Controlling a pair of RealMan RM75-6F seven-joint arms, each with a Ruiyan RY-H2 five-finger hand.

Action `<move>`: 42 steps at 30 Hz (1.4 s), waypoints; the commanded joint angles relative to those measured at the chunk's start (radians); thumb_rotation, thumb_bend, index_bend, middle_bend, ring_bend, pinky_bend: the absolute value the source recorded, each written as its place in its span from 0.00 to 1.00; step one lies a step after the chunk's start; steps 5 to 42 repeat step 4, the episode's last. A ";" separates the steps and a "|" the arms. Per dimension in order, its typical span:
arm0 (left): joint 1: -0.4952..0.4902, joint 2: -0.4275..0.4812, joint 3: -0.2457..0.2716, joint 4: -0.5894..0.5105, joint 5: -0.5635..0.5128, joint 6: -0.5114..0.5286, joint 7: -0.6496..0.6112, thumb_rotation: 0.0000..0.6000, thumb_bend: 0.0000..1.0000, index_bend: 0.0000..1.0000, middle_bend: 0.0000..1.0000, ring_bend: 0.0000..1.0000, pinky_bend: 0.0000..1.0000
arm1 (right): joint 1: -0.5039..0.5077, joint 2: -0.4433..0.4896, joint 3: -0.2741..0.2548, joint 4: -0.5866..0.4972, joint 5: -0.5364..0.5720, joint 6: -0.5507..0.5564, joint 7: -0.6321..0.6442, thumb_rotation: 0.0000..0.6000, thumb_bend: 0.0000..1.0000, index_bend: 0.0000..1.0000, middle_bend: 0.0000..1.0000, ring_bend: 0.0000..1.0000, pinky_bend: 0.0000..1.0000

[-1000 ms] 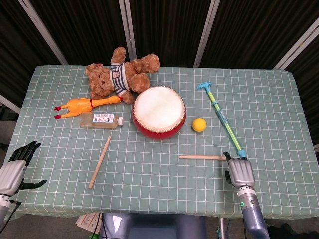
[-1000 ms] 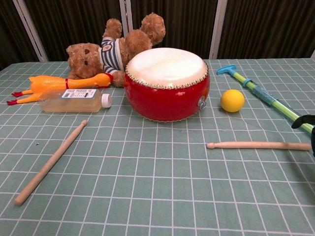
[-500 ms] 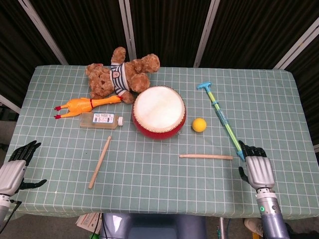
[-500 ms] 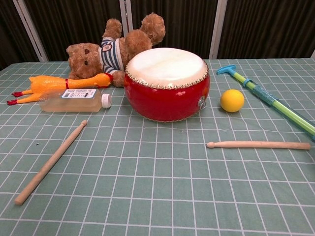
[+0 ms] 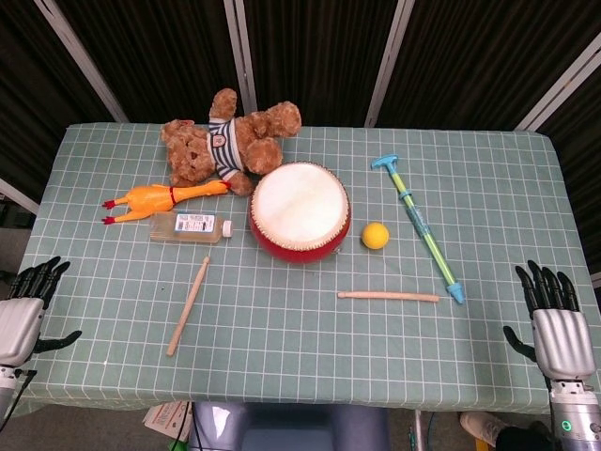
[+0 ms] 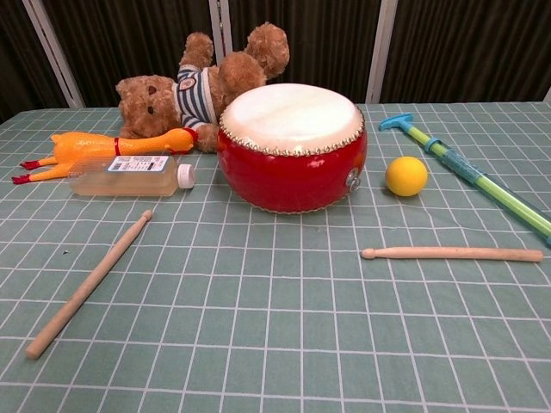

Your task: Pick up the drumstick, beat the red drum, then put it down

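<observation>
Both my hands, left hand (image 5: 21, 315) and right hand (image 5: 560, 329), spread and holding nothing; both drumsticks (image 5: 388, 297) (image 5: 189, 305) lie on the table, my right hand drawn away from the right one.

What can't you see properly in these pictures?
- Left hand and right hand: head view only, forearms cut off by the bottom edge; chest view shows neither.
- Bottle: label print too small to read in both views.
- Teddy bear: chest view, the drum hides one leg.
- Water pump toy: chest view, far end cut off by the right edge.
</observation>
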 commanded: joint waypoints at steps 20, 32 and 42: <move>0.010 -0.031 -0.011 0.037 0.023 0.035 0.004 1.00 0.02 0.00 0.00 0.00 0.03 | -0.018 -0.022 0.032 0.030 -0.005 -0.031 0.041 1.00 0.27 0.00 0.00 0.00 0.05; 0.010 -0.031 -0.011 0.037 0.023 0.035 0.004 1.00 0.02 0.00 0.00 0.00 0.03 | -0.018 -0.022 0.032 0.030 -0.005 -0.031 0.041 1.00 0.27 0.00 0.00 0.00 0.05; 0.010 -0.031 -0.011 0.037 0.023 0.035 0.004 1.00 0.02 0.00 0.00 0.00 0.03 | -0.018 -0.022 0.032 0.030 -0.005 -0.031 0.041 1.00 0.27 0.00 0.00 0.00 0.05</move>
